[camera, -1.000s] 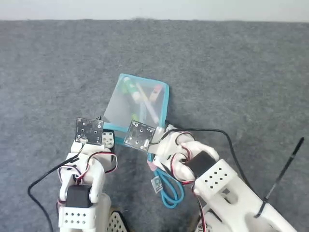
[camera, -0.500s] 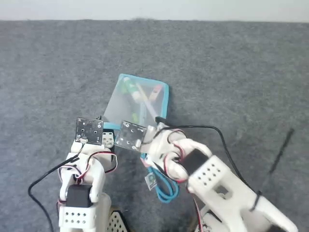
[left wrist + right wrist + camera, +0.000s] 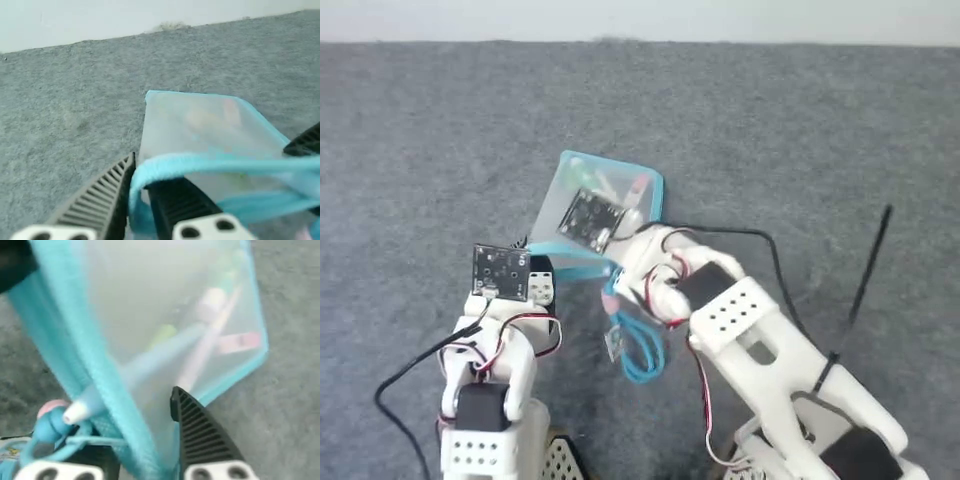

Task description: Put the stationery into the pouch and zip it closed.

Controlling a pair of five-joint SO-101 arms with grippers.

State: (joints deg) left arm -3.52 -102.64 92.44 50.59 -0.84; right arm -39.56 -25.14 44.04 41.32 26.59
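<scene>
Several pens (image 3: 608,184) lie inside translucent blue-trimmed plastic pouch (image 3: 558,205) on grey carpet (image 3: 820,120) — mouth looks unzipped. Left gripper (image 3: 137,200) pinches its blue edge; right gripper (image 3: 150,450) clamps the zip band — closing remains.

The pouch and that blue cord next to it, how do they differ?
The pouch is a flat, see-through sleeve with teal trim; the blue cord is a thin looped string. The pouch holds pens; the cord carries a small tag. Both are bluish and rest on the grey carpet.
</scene>
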